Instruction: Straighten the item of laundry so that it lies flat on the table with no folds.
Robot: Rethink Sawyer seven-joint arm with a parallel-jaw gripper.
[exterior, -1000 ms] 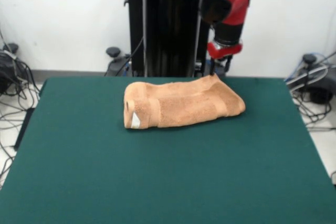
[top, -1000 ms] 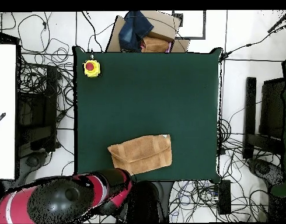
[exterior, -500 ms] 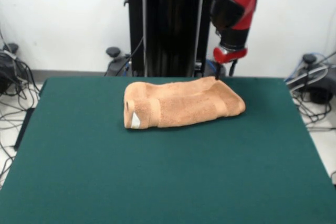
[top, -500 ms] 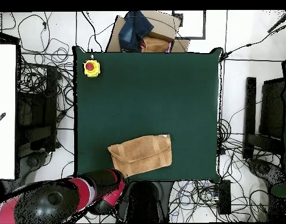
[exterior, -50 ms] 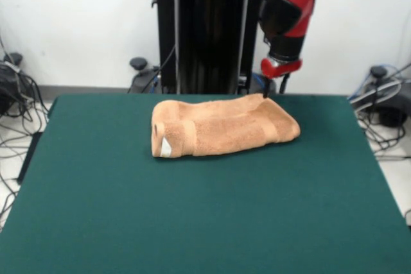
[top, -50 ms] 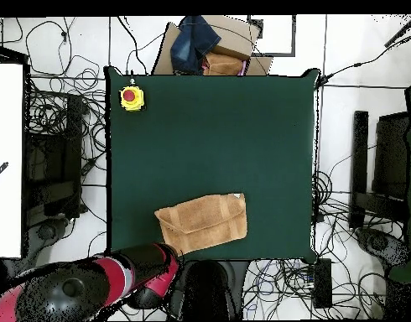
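Note:
The item of laundry [exterior, -50 ms: 221, 126] is an orange-tan towel lying folded over itself on the far half of the green table [exterior, -50 ms: 192, 222], with a small white tag [exterior, -50 ms: 166, 148] at its left end. My gripper [exterior, -50 ms: 273, 87] hangs just behind the towel's far right corner, low over the table's far edge, open with nothing between its fingers. From overhead the towel [top, -50 ms: 202, 222] lies near the table's [top, -50 ms: 209, 142] bottom edge, and the red and black arm [top, -50 ms: 146, 272] covers the gripper.
A yellow box with a red button [top, -50 ms: 132, 98] sits at one table corner. A cardboard box with blue cloth [top, -50 ms: 207, 46] stands off the table beyond the edge opposite the arm. Cables and equipment ring the table on the floor.
The arm shifted right in the front view and dropped a little a second ago, then held nearly still. The towel has not moved.

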